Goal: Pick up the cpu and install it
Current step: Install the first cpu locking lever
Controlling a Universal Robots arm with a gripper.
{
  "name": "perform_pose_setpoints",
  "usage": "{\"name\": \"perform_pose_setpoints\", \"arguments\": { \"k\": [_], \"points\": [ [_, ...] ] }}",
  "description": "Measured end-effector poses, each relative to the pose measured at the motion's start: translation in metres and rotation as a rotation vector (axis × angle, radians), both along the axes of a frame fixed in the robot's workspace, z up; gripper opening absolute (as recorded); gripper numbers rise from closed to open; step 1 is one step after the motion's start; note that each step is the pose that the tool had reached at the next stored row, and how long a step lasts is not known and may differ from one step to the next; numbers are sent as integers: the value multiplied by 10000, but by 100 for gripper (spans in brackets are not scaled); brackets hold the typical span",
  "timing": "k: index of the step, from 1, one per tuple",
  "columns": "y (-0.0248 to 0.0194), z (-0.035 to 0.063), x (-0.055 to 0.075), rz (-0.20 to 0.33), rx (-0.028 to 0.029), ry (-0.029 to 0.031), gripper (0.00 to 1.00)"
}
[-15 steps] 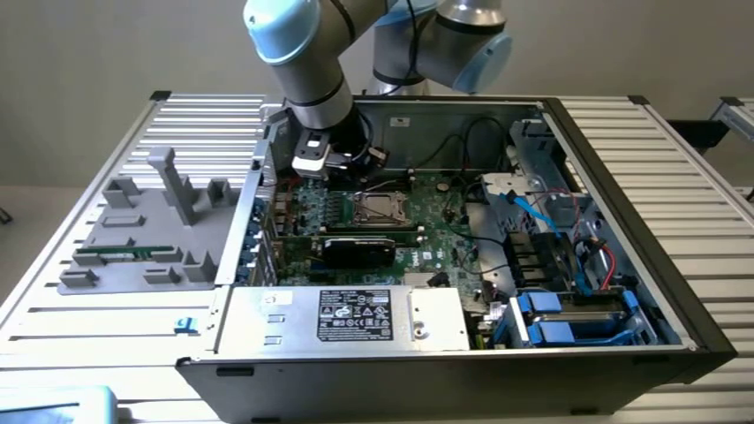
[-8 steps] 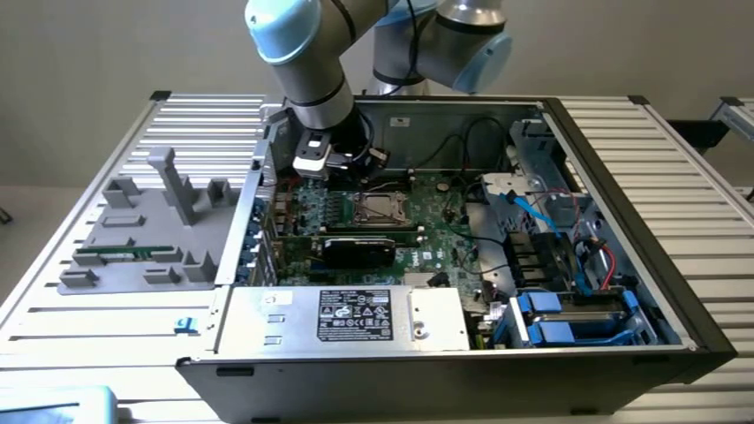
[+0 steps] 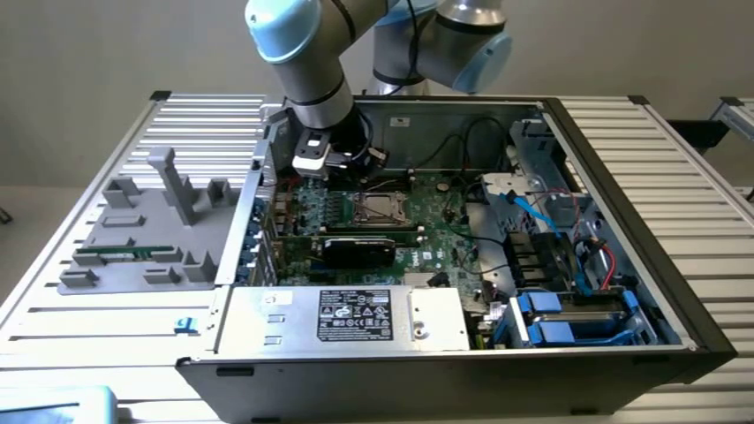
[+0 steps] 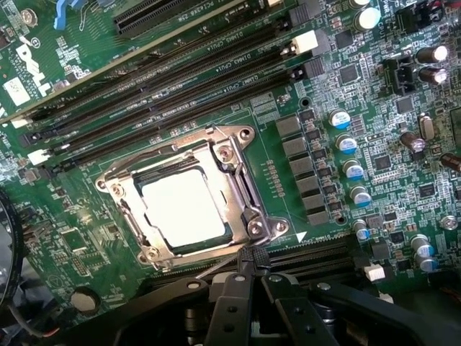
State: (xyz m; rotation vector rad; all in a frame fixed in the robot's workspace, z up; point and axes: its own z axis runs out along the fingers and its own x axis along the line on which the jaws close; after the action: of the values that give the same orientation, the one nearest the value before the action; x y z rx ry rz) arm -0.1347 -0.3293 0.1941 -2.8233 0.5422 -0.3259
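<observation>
The cpu [image 4: 185,209], a pale square chip, lies flat inside the metal socket frame [image 4: 241,194] on the green motherboard. In the exterior view the cpu [image 3: 377,208] sits in the middle of the board inside the open computer case. My gripper [image 4: 253,268] is shut, its black fingers pressed together with nothing between them. Their tips are at the socket's edge beside a thin metal lever [image 4: 216,268]. In the exterior view my gripper [image 3: 311,168] hangs low over the board, just toward that view's left of the socket.
Long black memory slots [image 4: 180,79] run beside the socket, and capacitors [image 4: 346,140] stand on its other side. A black graphics card [image 3: 359,247] and power supply [image 3: 353,314] lie nearer. A grey fixture [image 3: 141,238] with a green memory stick [image 3: 118,254] sits outside the case.
</observation>
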Motion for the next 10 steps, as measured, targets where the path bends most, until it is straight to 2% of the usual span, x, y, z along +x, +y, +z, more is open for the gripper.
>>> {"name": "perform_pose_setpoints", "arguments": {
  "k": [8,10],
  "points": [
    [33,0,-15,-14,2,11,11],
    [33,14,-16,-33,-3,36,11]
  ]
}}
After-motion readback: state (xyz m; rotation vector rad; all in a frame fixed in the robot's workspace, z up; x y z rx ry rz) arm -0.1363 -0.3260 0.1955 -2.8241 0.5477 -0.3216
